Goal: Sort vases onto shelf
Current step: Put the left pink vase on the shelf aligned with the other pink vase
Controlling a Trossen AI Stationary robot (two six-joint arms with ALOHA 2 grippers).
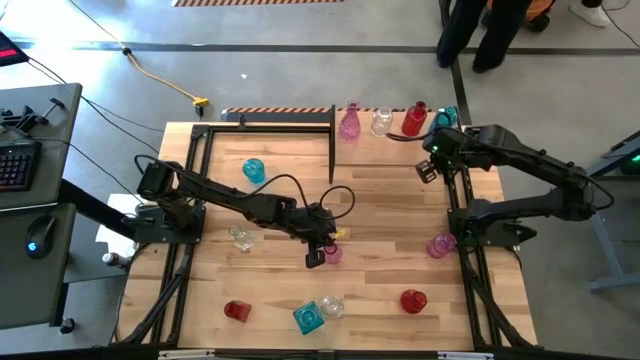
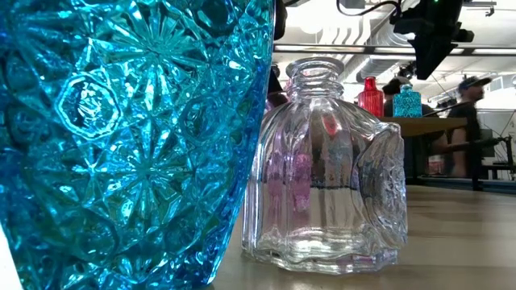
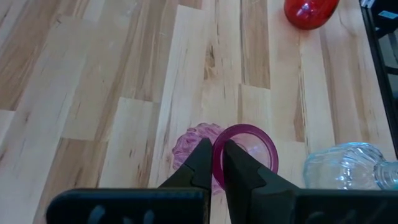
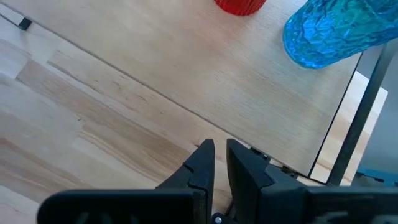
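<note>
On the shelf (image 1: 395, 128) four vases already stand in a row: pink, clear, red, teal; roughly eight wait on the bench (image 1: 380, 215) below it, most of them well apart. Toward mid-bench from the shelf, the left gripper (image 3: 216, 163) pinches the rim of a ribbed pink vase (image 3: 244, 154), translucent, round-mouthed; the right gripper (image 4: 217, 163) hangs closed and empty at the shelf.

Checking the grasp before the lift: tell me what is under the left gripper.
Under the left gripper is a pink vase standing on the wooden tabletop; its fingers are shut on the round rim. The fingers cover the near rim and part of the ribbed body.
</note>
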